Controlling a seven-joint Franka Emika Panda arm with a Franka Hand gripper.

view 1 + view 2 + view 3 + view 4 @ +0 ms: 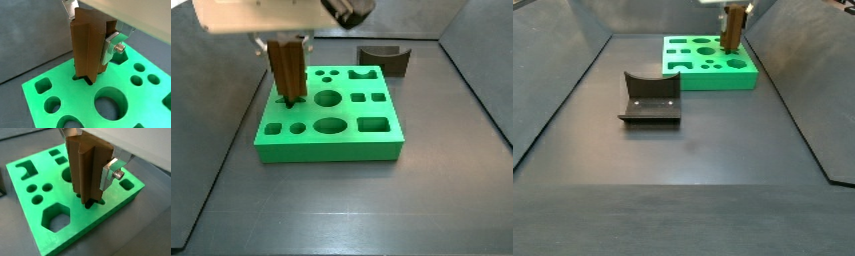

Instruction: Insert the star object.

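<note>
In both wrist views the tall, slim dark brown ridged star peg [87,47] [87,173] stands upright, long axis vertical. Its lower tip is just above the star-shaped hole of the green plastic block [100,105]. The gripper [93,35] is closed on its upper part.

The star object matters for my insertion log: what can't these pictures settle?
- Star object: its tip is still above the green block's hole in both wrist views, so how deep it will go is unknown.
- Gripper: the far finger is behind the peg.
- Side view: hole too small.
</note>
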